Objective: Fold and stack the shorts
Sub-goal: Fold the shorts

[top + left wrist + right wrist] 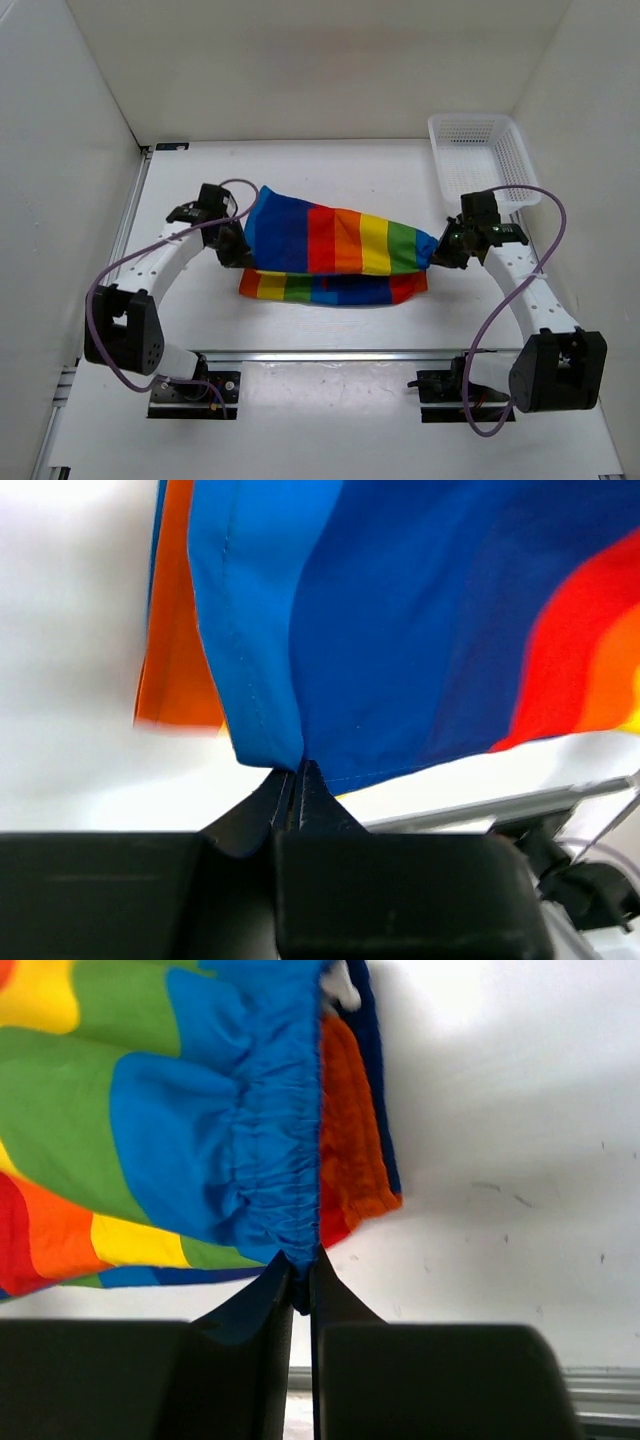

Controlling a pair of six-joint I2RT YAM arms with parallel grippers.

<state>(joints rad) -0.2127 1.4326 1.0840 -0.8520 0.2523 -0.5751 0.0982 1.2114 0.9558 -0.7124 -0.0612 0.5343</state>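
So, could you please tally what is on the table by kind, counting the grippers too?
Shorts: 1 for certain; the striped layer beneath may be the same pair or another, I cannot tell.
Basket: 1
Grippers: 2, the left gripper and the right gripper, each shut on the shorts.
Total: 4

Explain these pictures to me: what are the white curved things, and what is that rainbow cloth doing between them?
They are two robot arms bolted to a white table. The wide picture looks down from above; the other two come from cameras on each wrist, looking past its black jaws. The left gripper and right gripper are each pinched shut on an edge of the rainbow-striped shorts, holding them stretched between them. More striped cloth lies flat underneath. A white mesh basket stands at the far right.
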